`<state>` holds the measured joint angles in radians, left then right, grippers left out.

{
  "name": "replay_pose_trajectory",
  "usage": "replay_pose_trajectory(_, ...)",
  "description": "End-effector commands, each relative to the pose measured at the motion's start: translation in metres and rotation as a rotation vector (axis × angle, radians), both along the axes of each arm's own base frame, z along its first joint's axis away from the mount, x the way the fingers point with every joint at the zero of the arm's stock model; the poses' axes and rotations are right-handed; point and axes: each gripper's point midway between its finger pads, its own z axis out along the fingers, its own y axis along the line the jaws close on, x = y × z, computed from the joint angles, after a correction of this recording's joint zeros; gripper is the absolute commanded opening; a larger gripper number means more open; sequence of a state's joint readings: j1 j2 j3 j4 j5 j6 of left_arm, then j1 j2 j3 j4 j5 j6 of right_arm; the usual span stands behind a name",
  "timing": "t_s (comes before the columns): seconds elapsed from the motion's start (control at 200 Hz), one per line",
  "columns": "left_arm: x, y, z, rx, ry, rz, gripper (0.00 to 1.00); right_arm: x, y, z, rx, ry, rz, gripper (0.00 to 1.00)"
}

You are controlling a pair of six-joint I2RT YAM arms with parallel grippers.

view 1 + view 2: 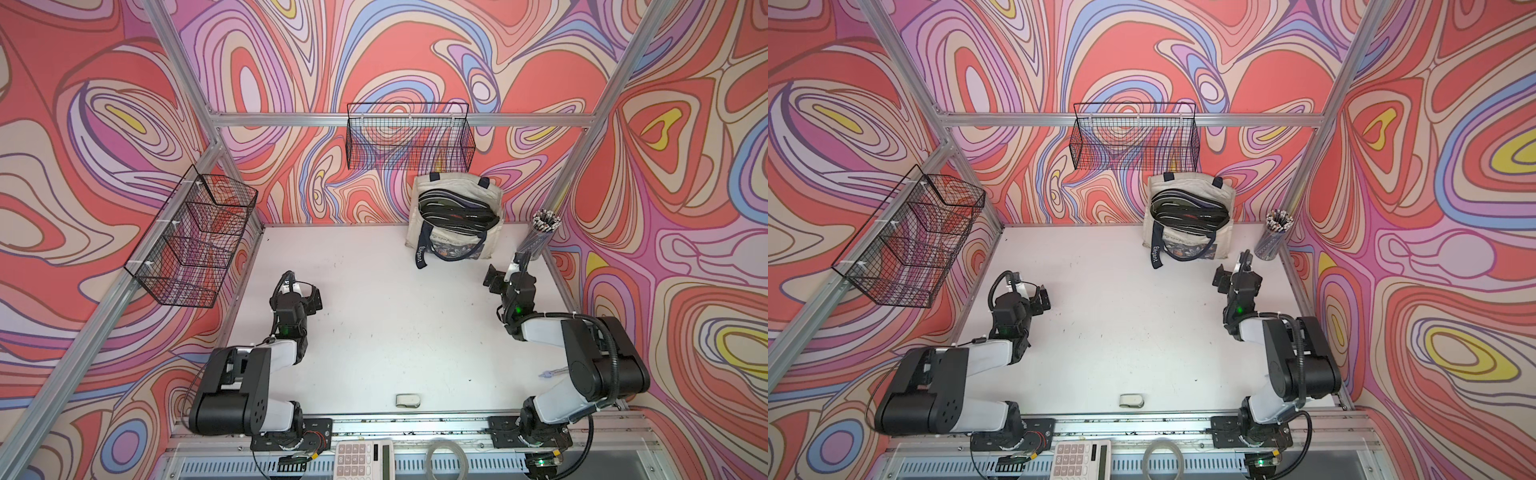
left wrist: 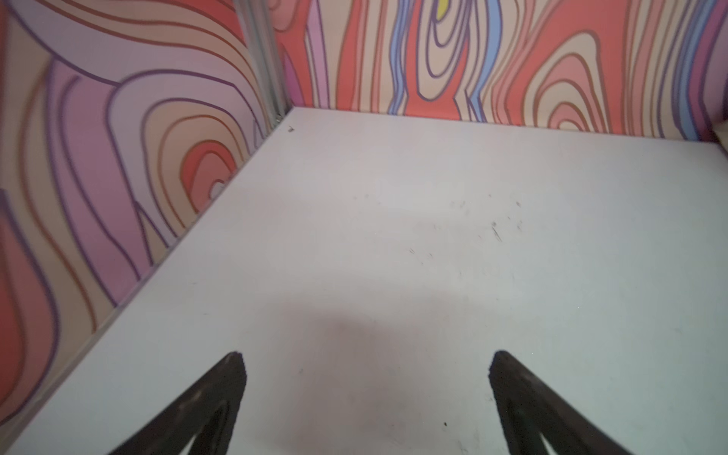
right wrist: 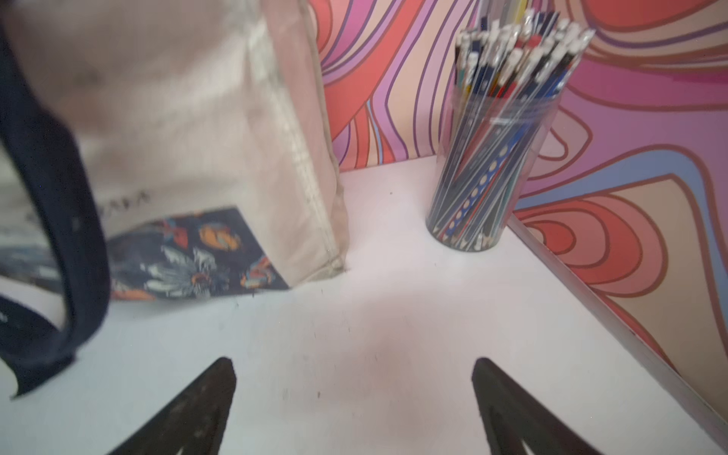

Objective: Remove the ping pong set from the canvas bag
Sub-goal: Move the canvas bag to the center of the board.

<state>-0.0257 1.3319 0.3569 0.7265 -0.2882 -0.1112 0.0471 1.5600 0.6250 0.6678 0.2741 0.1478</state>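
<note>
Where the canvas bag (image 1: 417, 220) (image 1: 1152, 220) stands: upright at the far right of the table (image 1: 395, 332), against the far wall, mouth open upward.
Ping pong set (image 1: 455, 210) (image 1: 1190, 208): dark stacked shapes with pale edge lines, filling the bag's mouth; inside the bag.
Strap handle (image 1: 422, 253) (image 3: 51, 197): navy with white lettering, draped over the bag's near face, its end reaching the table.
Print (image 3: 189, 260): floral on dark ground, low on the near face.
Right gripper (image 1: 507, 268) (image 3: 354, 366): jaws spread wide, nothing between them; just near of the bag's near right corner, apart from it.
Pencil cup (image 1: 540, 237) (image 3: 488, 165): clear cylinder packed with pencils, far right corner, just right of the bag, not touching it.
Left gripper (image 1: 301, 286) (image 2: 367, 357): jaws spread wide, holding nothing, over bare table on the left, well apart from the bag.
Wire baskets: one on the far wall (image 1: 409, 137) above the bag, one on the left wall (image 1: 195, 237).
Near edge: small pale object (image 1: 408, 400) on the table; calculator (image 1: 363, 459) and a cable coil (image 1: 442, 461) beyond the rail.
</note>
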Motion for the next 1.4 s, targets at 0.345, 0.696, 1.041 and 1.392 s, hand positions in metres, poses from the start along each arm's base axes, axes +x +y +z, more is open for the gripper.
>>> replay_pose_trajectory(0.345, -0.029, -0.035, 0.085, -0.146, 0.244, 0.15, 1.0, -0.024, 0.085, 0.082, 0.018, 0.052, 0.158, 0.98)
replay_pose_trajectory(0.696, -0.028, -0.087, 0.092, -0.221, 0.225, -0.1, 1.0, 0.01, 0.208, 0.125, -0.155, 0.125, 0.51, 0.98)
replay_pose_trajectory(1.041, -0.033, -0.102, 0.078, -0.256, 0.229, -0.164, 1.0, 0.072, 0.239, 0.103, -0.345, 0.185, 0.503, 0.98)
replay_pose_trajectory(1.392, -0.033, -0.104, 0.078, -0.27, 0.191, -0.182, 1.0, 0.1, 0.242, 0.092, -0.46, 0.207, 0.48, 0.98)
